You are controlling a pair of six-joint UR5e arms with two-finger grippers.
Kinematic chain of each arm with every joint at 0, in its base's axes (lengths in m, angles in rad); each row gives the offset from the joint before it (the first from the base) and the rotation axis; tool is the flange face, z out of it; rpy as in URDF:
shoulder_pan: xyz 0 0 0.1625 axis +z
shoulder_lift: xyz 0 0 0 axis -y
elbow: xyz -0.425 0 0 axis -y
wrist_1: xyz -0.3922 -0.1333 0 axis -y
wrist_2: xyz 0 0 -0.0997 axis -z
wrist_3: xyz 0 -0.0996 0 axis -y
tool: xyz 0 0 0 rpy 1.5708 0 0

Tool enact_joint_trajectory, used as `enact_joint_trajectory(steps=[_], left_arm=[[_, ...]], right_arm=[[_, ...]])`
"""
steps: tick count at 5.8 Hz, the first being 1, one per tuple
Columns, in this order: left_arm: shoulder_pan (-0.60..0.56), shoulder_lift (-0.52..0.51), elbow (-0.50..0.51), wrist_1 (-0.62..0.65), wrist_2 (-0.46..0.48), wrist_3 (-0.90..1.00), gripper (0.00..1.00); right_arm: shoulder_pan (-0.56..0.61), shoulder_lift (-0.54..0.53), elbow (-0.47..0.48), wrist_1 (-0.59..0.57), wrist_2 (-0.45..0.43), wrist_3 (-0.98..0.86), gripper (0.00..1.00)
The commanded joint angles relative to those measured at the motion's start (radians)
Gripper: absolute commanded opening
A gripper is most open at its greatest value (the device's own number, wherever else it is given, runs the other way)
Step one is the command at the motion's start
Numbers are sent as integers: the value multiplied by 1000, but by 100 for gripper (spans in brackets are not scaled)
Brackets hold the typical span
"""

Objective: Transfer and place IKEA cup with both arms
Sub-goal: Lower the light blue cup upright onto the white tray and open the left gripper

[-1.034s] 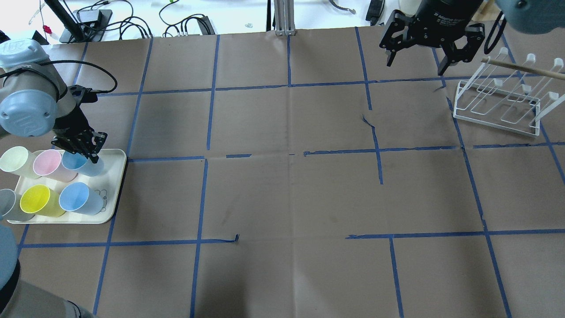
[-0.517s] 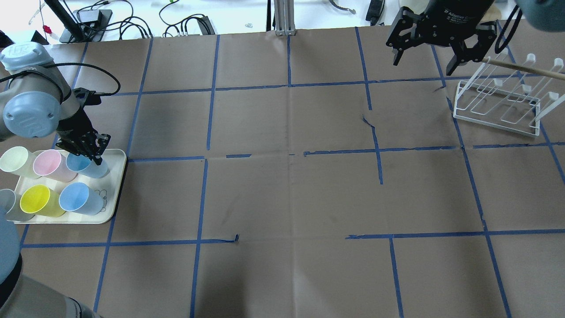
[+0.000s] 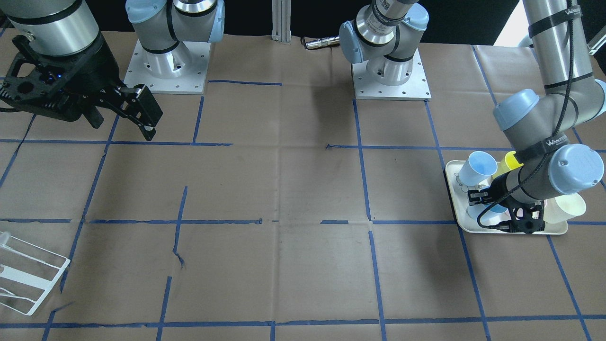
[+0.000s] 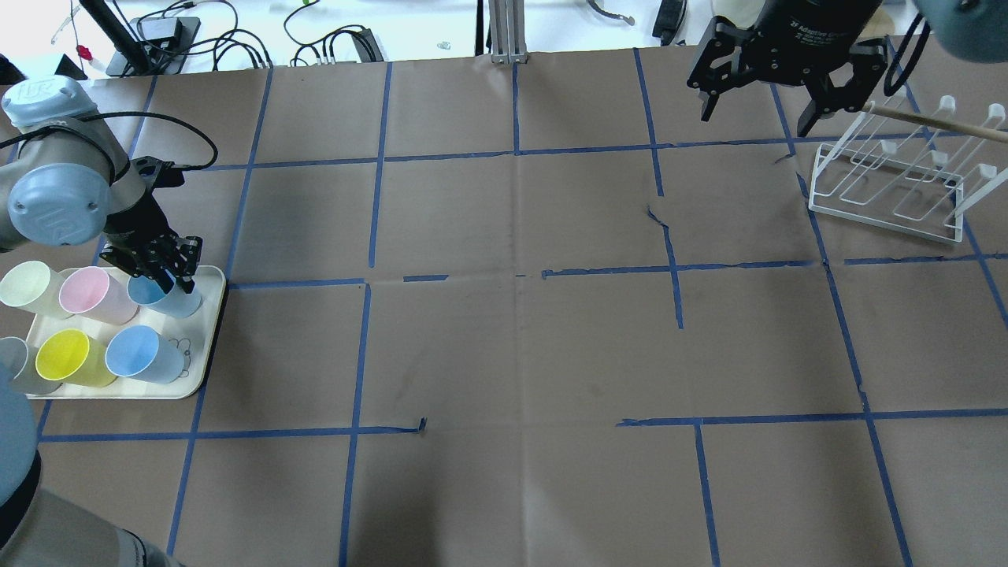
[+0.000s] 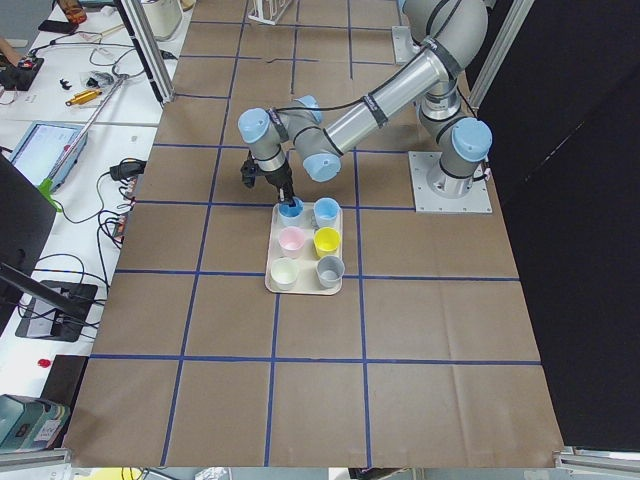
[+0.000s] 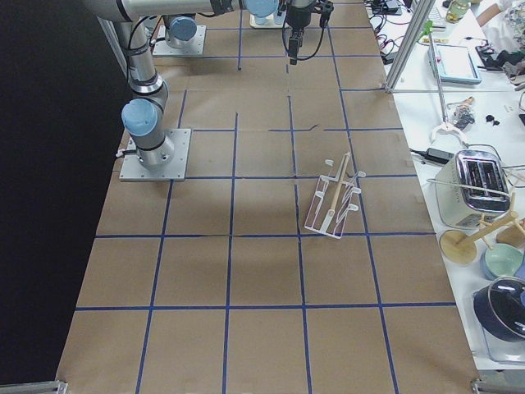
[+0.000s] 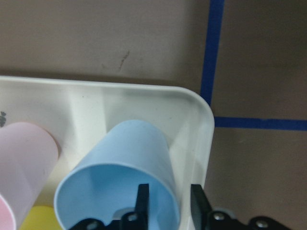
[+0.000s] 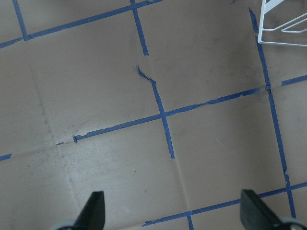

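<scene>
IKEA cup [image 7: 120,158]: mouth up in the white tray's corner, the one away from the robot and toward the counter's middle, just beside the pink cup [image 4: 90,291].
Left claw [image 7: 170,191]: down over the cup's rim, one finger [image 7: 142,201] inside and the other outside, astride the wall on the tray-edge side. The fingers are drawn close, but from where I stand I cannot tell whether they pinch the wall.
Tray [image 4: 209,339]: on the counter's left end, near the left arm. It holds six cups in two rows: cream [image 4: 24,285], pink and the IKEA cup in the far row; grey [image 4: 12,366], yellow [image 4: 67,356] and a second blue cup [image 4: 138,354] in the near row.
Right claw [image 4: 754,118]: released, fingers spread wide, holding nothing, up over the far right part of the counter.
Wire rack [image 4: 890,181]: white, just beside the right claw, well apart from the tray.
Counter [image 4: 512,346]: brown paper marked with a grid of blue tape.
</scene>
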Motion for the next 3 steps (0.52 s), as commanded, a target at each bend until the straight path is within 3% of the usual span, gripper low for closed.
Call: enact_joint_trajectory(steps=[1, 3], left_arm=[[-10, 32, 24, -15, -2, 5, 98], [-94, 205, 33, -127, -56, -13, 98]], right_arm=[[13, 12, 2, -4, -13, -24, 100], [4, 12, 2, -13, -12, -135, 100]])
